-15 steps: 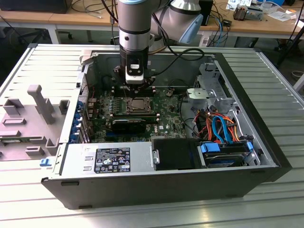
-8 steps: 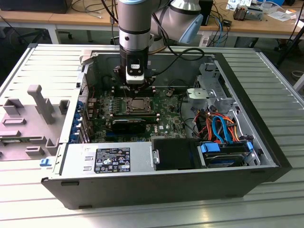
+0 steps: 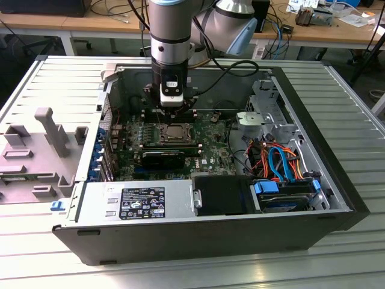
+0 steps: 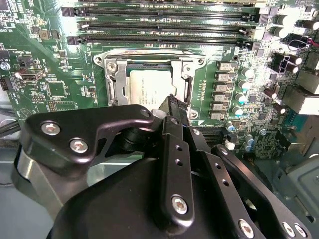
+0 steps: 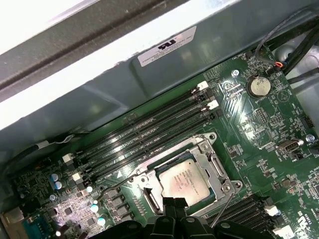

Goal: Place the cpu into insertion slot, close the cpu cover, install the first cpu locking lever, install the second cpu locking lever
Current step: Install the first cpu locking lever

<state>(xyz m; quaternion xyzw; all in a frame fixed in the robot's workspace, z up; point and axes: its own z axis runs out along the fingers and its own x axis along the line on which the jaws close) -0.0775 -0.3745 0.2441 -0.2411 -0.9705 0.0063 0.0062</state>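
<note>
The cpu point(image 5: 182, 178) lies flat in the insertion slot point(image 5: 149, 196) on the green board, its silver top point(image 4: 145, 85) showing through the window of the cpu cover point(image 5: 215, 168). The cover's silver frame point(image 4: 115, 82) lies down around the chip. My gripper point(image 5: 174, 201) hovers just over the socket's edge, black fingertips pressed together with nothing between them. In the second wrist view the gripper point(image 4: 173, 101) hides the chip's near corner. A thin wire lever point(image 5: 225, 205) slants up beside the socket. In the exterior view the gripper point(image 3: 170, 110) hangs just behind the cpu point(image 3: 175, 132).
Black memory slots point(image 5: 144, 132) run along one side of the socket. The open computer case point(image 3: 337, 180) holds a power supply point(image 3: 138, 201), a drive cage point(image 3: 264, 117) and orange and blue cables point(image 3: 277, 159). A grey fixture point(image 3: 42, 144) lies at the exterior view's left.
</note>
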